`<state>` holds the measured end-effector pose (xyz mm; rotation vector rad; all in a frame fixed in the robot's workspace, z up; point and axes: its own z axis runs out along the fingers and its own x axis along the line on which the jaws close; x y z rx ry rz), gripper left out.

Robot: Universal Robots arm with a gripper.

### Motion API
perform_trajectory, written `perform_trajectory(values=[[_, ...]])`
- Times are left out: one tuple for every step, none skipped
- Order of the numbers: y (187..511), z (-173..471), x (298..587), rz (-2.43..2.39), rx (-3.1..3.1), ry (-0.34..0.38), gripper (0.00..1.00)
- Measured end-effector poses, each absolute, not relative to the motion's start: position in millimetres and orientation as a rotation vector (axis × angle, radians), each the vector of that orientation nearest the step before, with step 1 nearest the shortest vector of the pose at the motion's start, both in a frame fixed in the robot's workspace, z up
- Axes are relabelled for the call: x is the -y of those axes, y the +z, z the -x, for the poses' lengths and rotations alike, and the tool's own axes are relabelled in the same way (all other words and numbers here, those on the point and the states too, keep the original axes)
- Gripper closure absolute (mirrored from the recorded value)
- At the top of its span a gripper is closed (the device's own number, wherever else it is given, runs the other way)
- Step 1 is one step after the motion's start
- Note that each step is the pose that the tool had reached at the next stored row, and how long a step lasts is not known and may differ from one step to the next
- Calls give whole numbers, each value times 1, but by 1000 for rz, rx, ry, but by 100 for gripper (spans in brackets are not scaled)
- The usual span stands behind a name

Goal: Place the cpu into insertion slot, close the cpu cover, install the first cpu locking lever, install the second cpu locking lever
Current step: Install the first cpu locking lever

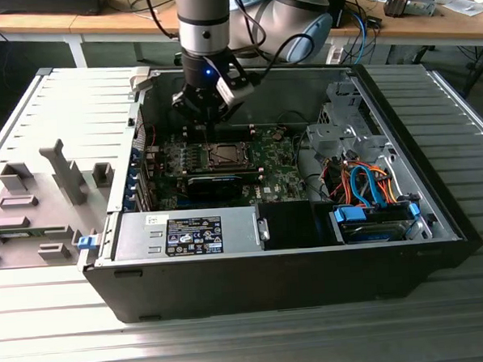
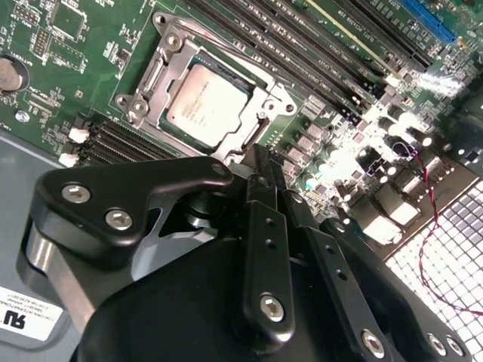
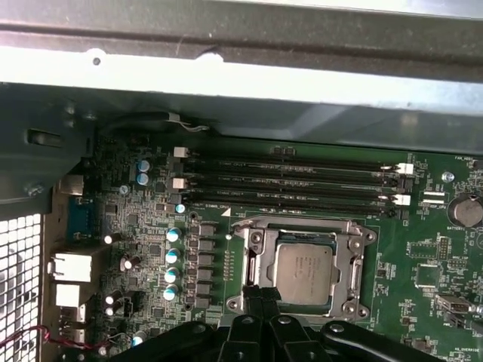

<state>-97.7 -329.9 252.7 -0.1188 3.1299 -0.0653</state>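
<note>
In the exterior view, the gripper [image 1: 208,110] was seen lowered into the open computer case [image 1: 437,211], hanging over the back part of the green motherboard [image 1: 273,167]. The insertion slot [image 1: 224,156] lay just in front of and below the fingertips, with the cpu cover [image 1: 223,147] shut down over it. A black graphics card [image 1: 213,185] was set further forward of the fingers, beyond the socket. The spread of the fingers could not be judged from here.

In the second wrist view, the fingers [image 2: 264,196] were seen drawn together into a narrow black wedge, tips touching or nearly so, and nothing was held between them. The tips were placed at the edge of the insertion slot [image 2: 143,105], against or just above the frame of the cpu cover [image 2: 264,105]. The cpu [image 2: 205,96] was seated in the socket just ahead of the fingertips, its silvery top showing through the cover's window. Memory slots [image 2: 302,45] ran beyond it.

In the first wrist view, the gripper [image 3: 263,296] was seen closed, its tips meeting at the near edge of the cpu cover [image 3: 347,260]. The cpu [image 3: 303,271] sat directly ahead of the tips, inside the insertion slot [image 3: 245,305]. Memory slots [image 3: 294,185] lay further ahead.
</note>
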Motion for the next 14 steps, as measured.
perform_trajectory(values=[[253, 98, 329, 119, -3130, -65, 89], [253, 100, 329, 119, -3130, -65, 89], [253, 101, 328, 119, -3130, -65, 89], [253, 102, 328, 119, -3130, -65, 89], [253, 104, 327, 119, -3130, -65, 89], [253, 105, 327, 119, -3130, -65, 89], [253, 107, 327, 119, -3130, -65, 89], [253, 109, 326, 119, -3130, -64, 89], [253, 112, 326, 119, -3130, -62, 89], [253, 115, 326, 119, -3130, -60, 89], [253, 118, 326, 119, -3130, -57, 89], [252, 120, 326, 119, -3130, -53, 89], [252, 123, 325, 120, -3129, -48, 89], [252, 123, 324, 123, -3129, -43, 89]])
